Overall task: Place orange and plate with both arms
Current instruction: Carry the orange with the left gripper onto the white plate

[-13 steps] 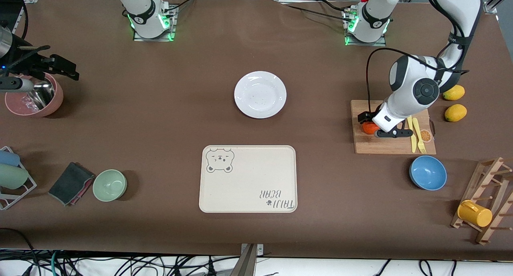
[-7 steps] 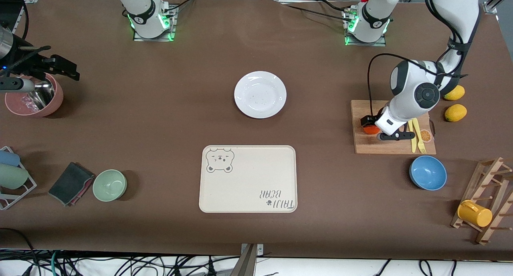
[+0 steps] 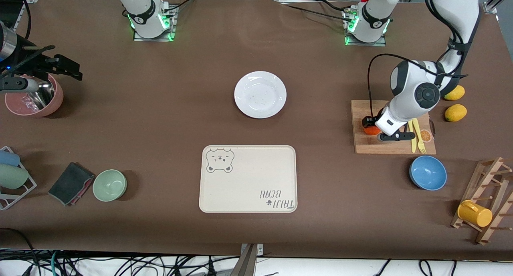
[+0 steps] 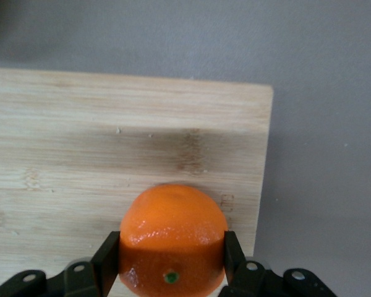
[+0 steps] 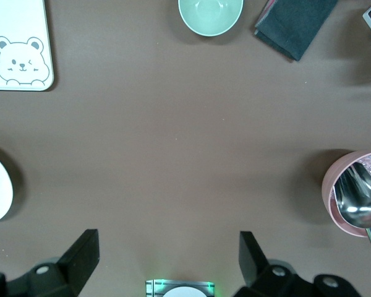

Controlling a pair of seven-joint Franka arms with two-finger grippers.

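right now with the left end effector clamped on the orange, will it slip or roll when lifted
Probably it stays put: the left end effector has a finger on each side of the orange, near its widest part. Its glossy, round skin could let it pivot. If released on the cutting board, it would likely stay in place.

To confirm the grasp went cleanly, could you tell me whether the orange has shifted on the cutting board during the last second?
No. The orange sits at the same spot on the cutting board, now clamped.

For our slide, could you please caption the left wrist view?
Left end effector shut on the orange atop the wooden board.
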